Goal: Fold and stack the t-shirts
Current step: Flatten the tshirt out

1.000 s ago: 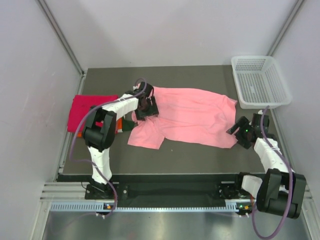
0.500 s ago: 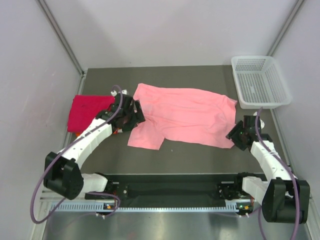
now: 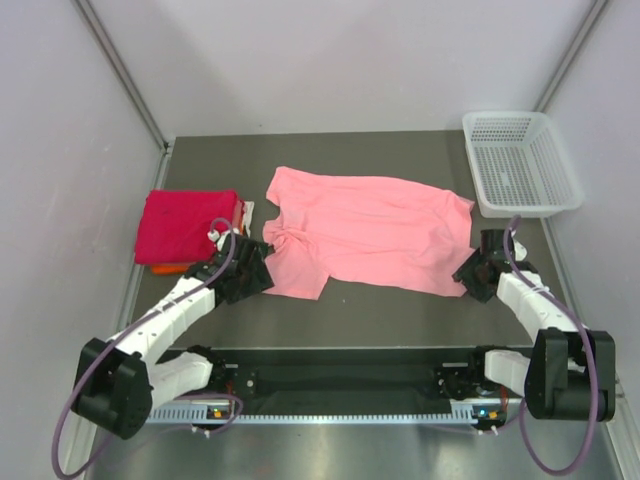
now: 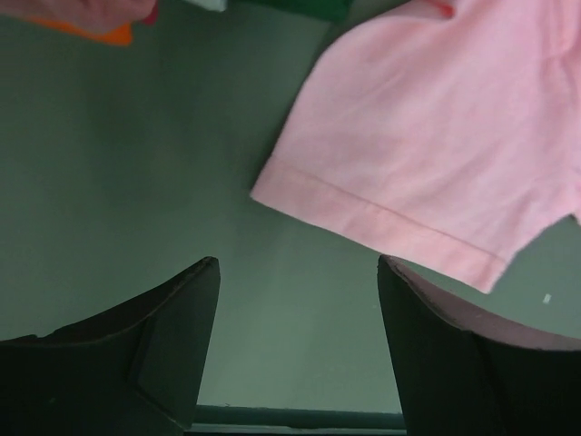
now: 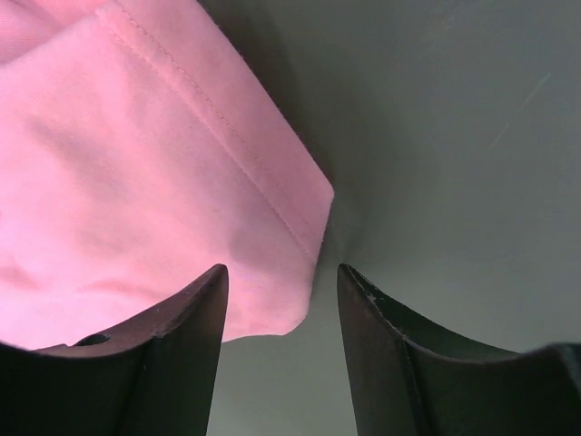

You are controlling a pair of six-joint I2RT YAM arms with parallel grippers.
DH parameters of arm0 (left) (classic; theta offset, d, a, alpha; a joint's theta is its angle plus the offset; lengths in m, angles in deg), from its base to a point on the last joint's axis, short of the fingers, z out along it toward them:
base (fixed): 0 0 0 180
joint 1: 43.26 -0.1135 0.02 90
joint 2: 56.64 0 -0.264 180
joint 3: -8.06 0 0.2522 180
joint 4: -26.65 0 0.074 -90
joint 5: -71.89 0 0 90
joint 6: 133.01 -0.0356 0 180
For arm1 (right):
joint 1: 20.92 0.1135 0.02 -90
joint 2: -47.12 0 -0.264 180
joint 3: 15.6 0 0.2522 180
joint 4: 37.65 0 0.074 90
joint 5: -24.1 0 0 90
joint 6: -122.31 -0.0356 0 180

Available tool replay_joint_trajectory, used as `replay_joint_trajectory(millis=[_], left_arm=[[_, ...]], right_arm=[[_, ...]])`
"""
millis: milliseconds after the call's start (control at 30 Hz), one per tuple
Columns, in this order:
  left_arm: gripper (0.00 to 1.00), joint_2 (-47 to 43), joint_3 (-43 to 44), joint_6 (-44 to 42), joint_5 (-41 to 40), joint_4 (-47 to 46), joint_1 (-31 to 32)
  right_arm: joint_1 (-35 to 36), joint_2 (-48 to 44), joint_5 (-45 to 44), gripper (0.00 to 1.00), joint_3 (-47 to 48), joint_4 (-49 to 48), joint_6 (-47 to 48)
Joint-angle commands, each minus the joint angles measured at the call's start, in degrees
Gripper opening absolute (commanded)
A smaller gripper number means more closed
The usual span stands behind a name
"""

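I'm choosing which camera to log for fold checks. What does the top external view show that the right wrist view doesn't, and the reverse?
Only the top external view: the whole pink t-shirt spread out, the folded magenta-red shirt at the left, the white basket at the far right, the left gripper near a sleeve. Only the right wrist view: the stitched hem at the shirt's corner, close up. Both: the pink t-shirt, the dark table and the open right gripper by that corner.
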Motion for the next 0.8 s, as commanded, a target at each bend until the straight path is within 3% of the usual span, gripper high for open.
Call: replay_joint_trajectory(millis=[0, 233, 533, 667, 700, 767], left_arm=[[0.74, 0.1, -2.1, 2.3, -4.1, -1.6, -0.2], [0.67, 6.5, -2.3, 1.4, -9.5, -9.6, -0.3], [0.59, 13.1, -3.5, 3.2, -6.6, -13.3, -0.3], [0.4, 14.7, -4.2, 3.6, -2.3, -15.5, -0.3], [0.24, 15.1, -4.2, 3.6, -1.7, -15.9, -0.3], [0.05, 14.9, -3.7, 3.5, -1.2, -15.8, -0.3]], right_arm=[[0.7, 0.1, -0.4, 0.52, 0.4, -2.9, -0.7], [0.8, -1.0, 2.2, 0.52, 0.1, -3.8, 0.6], [0.8, -3.0, -0.3, 0.52, 0.7, -2.1, 0.8], [0.8, -4.2, -1.0, 0.53, 0.2, -1.9, 0.9], [0.7, -4.2, -1.1, 0.53, 0.1, -1.9, 0.9], [0.8, -4.0, -2.0, 0.53, -0.1, -1.6, 0.9]])
